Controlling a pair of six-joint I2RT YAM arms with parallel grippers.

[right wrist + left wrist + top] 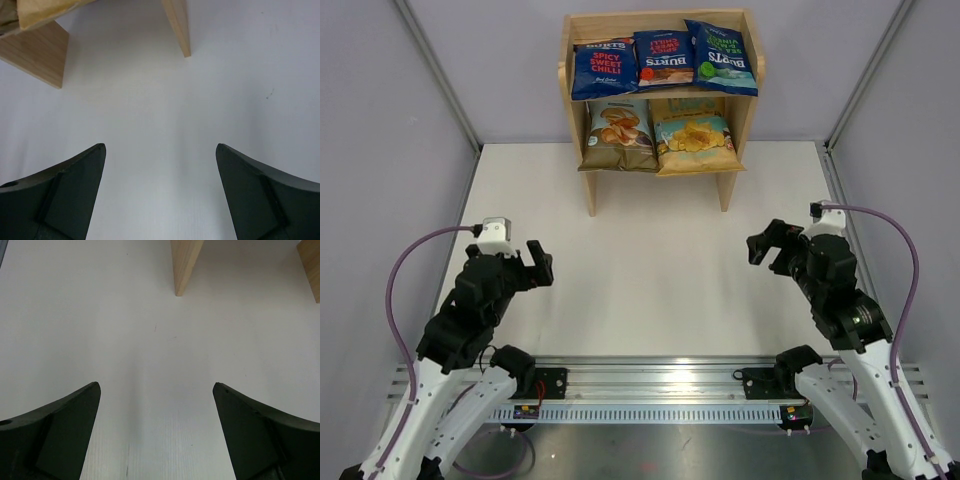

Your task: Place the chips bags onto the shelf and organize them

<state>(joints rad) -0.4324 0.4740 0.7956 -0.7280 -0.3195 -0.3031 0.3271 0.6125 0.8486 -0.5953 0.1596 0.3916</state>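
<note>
Up at twelve o'clock, all five chips bags (663, 58) on the shelf (589, 190), three dark blue above, two larger below, apparently leaning back; at nine and three o'clock, left gripper (540, 265) and right gripper (765, 245) spread wide, empty.

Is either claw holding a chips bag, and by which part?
Nothing is held. The left claw and right claw stand open; all five chips bags sit on the shelf.
</note>
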